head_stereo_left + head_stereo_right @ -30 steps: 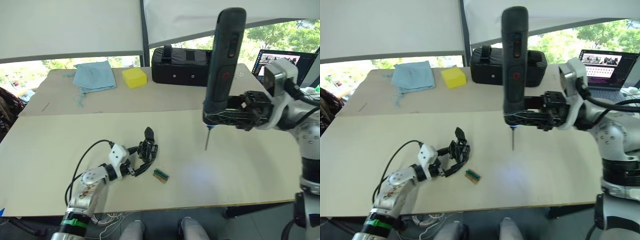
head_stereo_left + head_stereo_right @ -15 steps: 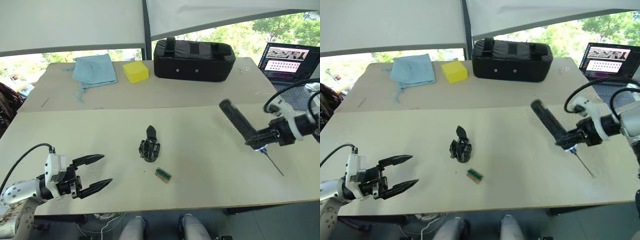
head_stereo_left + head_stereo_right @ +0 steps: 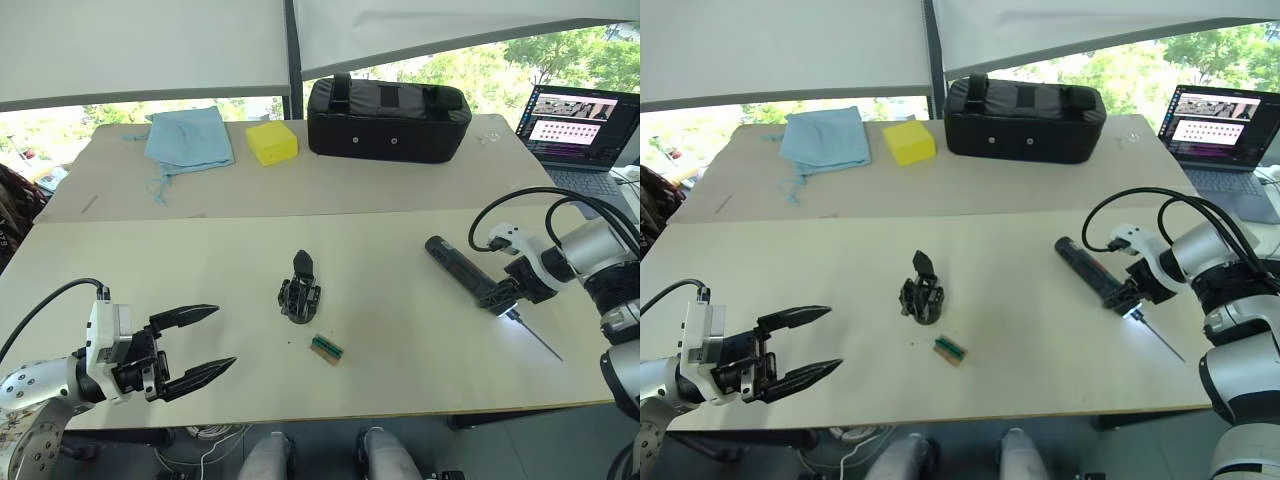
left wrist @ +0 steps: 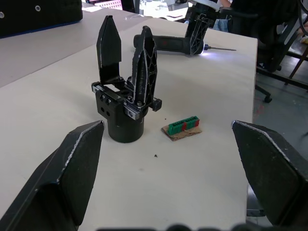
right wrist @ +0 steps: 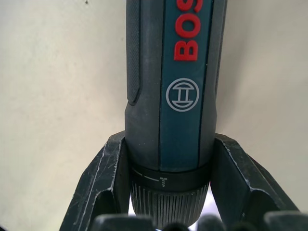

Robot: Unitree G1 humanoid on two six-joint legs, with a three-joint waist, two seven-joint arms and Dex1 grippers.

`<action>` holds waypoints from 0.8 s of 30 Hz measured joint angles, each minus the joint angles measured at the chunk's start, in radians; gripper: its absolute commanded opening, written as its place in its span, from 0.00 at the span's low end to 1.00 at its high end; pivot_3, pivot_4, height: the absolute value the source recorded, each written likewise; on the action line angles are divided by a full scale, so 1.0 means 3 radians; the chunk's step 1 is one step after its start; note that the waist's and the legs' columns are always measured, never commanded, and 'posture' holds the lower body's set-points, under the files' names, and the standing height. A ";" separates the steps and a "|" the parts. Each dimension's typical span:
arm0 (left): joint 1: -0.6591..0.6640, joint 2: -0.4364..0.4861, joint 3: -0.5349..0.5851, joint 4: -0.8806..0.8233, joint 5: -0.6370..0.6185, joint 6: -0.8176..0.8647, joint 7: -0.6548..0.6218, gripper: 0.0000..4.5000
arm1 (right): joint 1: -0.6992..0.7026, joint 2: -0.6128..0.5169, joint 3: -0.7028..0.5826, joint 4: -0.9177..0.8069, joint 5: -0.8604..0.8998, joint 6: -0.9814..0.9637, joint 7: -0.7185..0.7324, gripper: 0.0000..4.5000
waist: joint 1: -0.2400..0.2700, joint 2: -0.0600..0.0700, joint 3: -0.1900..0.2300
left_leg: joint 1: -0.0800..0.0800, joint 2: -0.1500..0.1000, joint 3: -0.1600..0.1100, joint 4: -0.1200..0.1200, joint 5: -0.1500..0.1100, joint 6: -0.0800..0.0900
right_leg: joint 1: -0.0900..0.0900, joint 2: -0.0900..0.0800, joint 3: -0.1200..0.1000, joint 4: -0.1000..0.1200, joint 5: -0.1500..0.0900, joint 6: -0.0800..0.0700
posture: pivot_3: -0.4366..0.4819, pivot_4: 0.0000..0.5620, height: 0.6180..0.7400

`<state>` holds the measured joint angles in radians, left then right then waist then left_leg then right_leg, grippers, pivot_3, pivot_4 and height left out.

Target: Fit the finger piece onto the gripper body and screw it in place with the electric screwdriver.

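The gripper body (image 3: 299,297) stands upright on its round base at the middle of the near table. Two black pointed fingers (image 4: 144,60) rise from it; I cannot tell which of them is the finger piece. My left gripper (image 3: 222,337) hovers open and empty to the near left of the body, well apart from it. The electric screwdriver (image 3: 458,270) lies slanted on the table at the right, bit (image 3: 535,337) pointing toward the near right edge, a light glowing at its tip. My right gripper (image 3: 503,297) is shut on the electric screwdriver's collar (image 5: 169,185).
A small green-and-brown block (image 3: 325,349) lies just in front of the gripper body. On the far table sit a black zipped bag (image 3: 388,118), a yellow block (image 3: 271,143) and a blue cloth (image 3: 188,139). A laptop (image 3: 583,118) stands at the far right.
My left gripper has let go of the gripper body and drawn back to the near left, open. My right gripper has swung the screwdriver from upright down flat onto the table.
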<state>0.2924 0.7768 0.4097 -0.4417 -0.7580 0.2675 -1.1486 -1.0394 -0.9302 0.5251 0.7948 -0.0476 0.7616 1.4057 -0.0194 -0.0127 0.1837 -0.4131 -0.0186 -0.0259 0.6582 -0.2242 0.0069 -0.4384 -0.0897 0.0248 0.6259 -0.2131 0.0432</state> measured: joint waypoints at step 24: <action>-0.0111 0.0202 0.0575 0.1126 0.0907 -0.0456 0.0345 1.00 | 0.2028 0.0049 -0.2266 -0.2427 0.1820 -0.2262 0.0495 0.99 | 0.0024 -0.0013 -0.0002 | 0.0034 0.0008 -0.0006 0.0006 -0.0001 0.0001 | 0.0036 0.0006 -0.0002 0.0012 0.0001 0.0000 | 0.48 0.27 1.00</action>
<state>0.2591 0.8376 0.5822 -0.1038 -0.4860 0.1306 -1.0451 -0.4310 -0.9154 -0.1547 0.0667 0.4982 0.0830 1.5541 -0.0122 -0.0165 0.1830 -0.4028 -0.0162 -0.0277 0.6599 -0.2245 0.0071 -0.4276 -0.0879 0.0243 0.6294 -0.2129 0.0432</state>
